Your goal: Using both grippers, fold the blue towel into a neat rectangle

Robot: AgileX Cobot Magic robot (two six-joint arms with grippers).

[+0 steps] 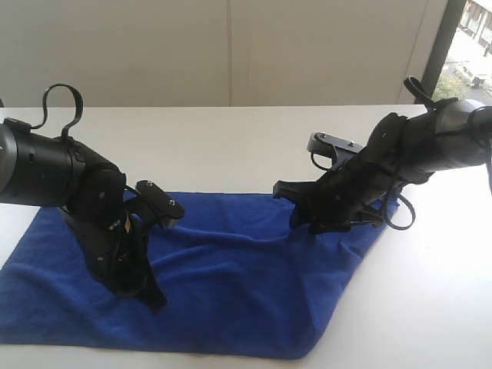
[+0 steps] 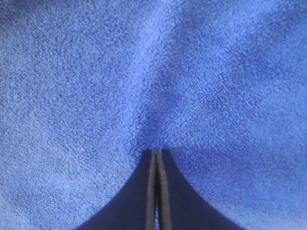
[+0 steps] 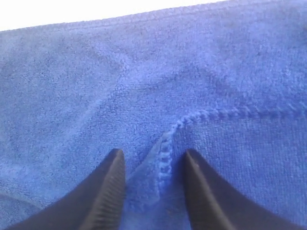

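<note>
The blue towel point(image 1: 246, 284) lies spread on the white table point(image 1: 231, 138), with its right end bunched under the right arm. My left gripper point(image 1: 157, 301) points down into the towel's left half. In the left wrist view this gripper point(image 2: 157, 151) is shut, and the towel point(image 2: 144, 72) puckers in creases that run to its tips. My right gripper point(image 1: 301, 221) is down on the towel's far right part. In the right wrist view it point(image 3: 152, 155) stands open. Its fingers straddle a raised fold of the stitched hem point(image 3: 165, 153), and a small gap shows on each side.
Bare white table shows behind the towel and to its right point(image 1: 430, 292). A pale wall point(image 1: 231, 46) rises behind the table, and a window point(image 1: 473, 38) sits at the upper right. The towel's front edge lies close to the table's near edge.
</note>
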